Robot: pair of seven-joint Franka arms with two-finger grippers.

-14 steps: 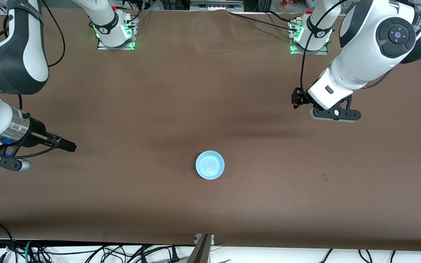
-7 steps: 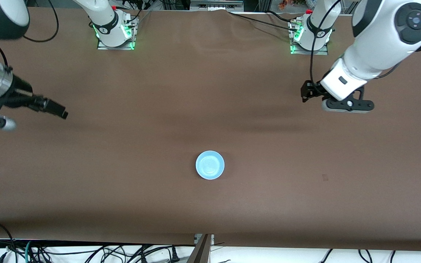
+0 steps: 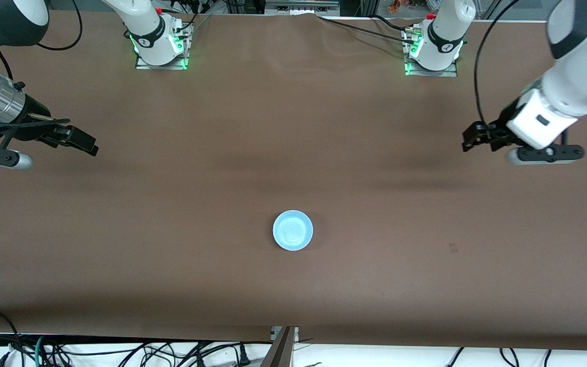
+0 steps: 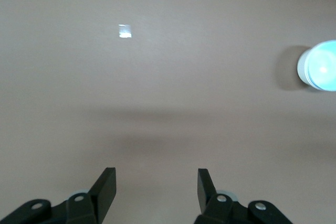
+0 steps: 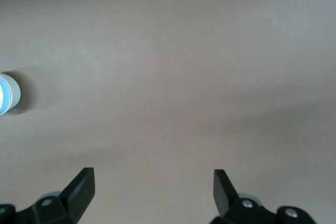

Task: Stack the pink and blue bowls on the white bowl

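The light blue bowl (image 3: 293,230) sits in the white bowl on the brown table (image 3: 293,127) near its middle, toward the front camera. It also shows in the left wrist view (image 4: 319,65) and at the rim of the right wrist view (image 5: 5,94). No pink bowl shows in any view. My left gripper (image 3: 468,140) is open and empty over bare table toward the left arm's end; its own view shows its jaws apart (image 4: 156,177). My right gripper (image 3: 89,146) is open and empty over bare table toward the right arm's end, jaws wide apart (image 5: 153,176).
The two arm bases (image 3: 160,46) (image 3: 431,51) stand at the table's edge farthest from the front camera. Cables lie along the nearest edge (image 3: 120,351). A small mark (image 3: 453,247) is on the table toward the left arm's end.
Both grippers have drawn away from the blue bowl: the left toward its end of the table, the right toward its base end. The bowl has not moved.
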